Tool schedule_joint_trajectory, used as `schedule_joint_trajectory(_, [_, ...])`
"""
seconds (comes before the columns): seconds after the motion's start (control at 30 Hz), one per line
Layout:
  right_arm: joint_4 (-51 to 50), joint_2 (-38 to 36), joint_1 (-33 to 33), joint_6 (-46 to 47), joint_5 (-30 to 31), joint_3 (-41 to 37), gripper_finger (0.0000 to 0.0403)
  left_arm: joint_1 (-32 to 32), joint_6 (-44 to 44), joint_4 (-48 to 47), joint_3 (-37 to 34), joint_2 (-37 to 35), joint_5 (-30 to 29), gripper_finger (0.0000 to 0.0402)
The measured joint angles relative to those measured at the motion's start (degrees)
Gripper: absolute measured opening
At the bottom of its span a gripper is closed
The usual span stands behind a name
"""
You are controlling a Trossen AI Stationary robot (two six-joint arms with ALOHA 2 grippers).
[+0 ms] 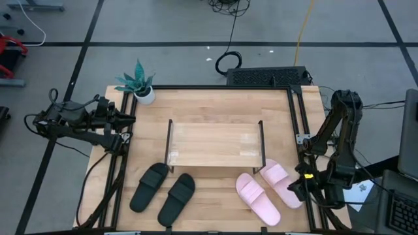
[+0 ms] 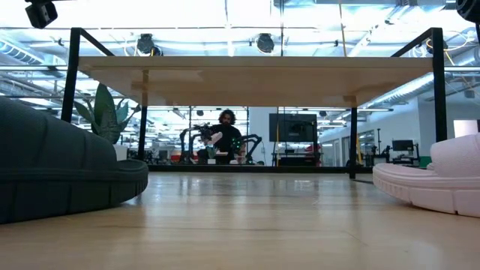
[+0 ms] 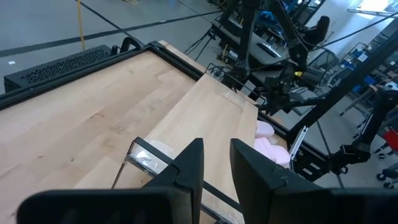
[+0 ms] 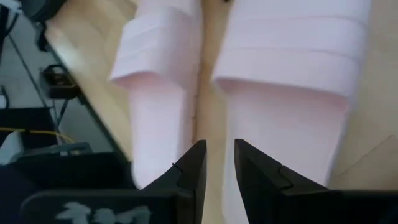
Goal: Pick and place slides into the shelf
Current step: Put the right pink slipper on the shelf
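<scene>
The shelf [image 1: 215,145], a light wooden board on thin black end frames, stands mid-table on its legs. The black pair [image 1: 149,186] [image 1: 176,198] lies sole-down in front of its left half. The pink pair [image 1: 257,198] [image 1: 281,184] lies in front of its right half. My right gripper [image 1: 295,188] hovers at the pink pair's right side. In the right wrist view its fingers [image 4: 217,152] stand a narrow gap apart over the seam between the two pink slides [image 4: 165,87] [image 4: 292,81]. My left gripper [image 1: 128,128] waits at the table's left edge, narrowly open [image 3: 216,152], facing the shelf [image 3: 211,118].
A potted plant [image 1: 139,83] stands at the far left corner of the table. Black frame rails run along both table sides. The low view shows bare wood under the shelf board [image 2: 247,75], between a black slide [image 2: 60,165] and a pink one [image 2: 435,180]. A person [image 2: 225,139] stands far behind.
</scene>
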Motion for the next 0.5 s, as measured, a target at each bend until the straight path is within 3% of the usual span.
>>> schedule_joint_trajectory(0.5, [-2.50,-5.15,0.00,2.39,0.35,-0.86,0.0096,-0.01,-0.97,0.01,0.00,0.00,-0.38,0.0076])
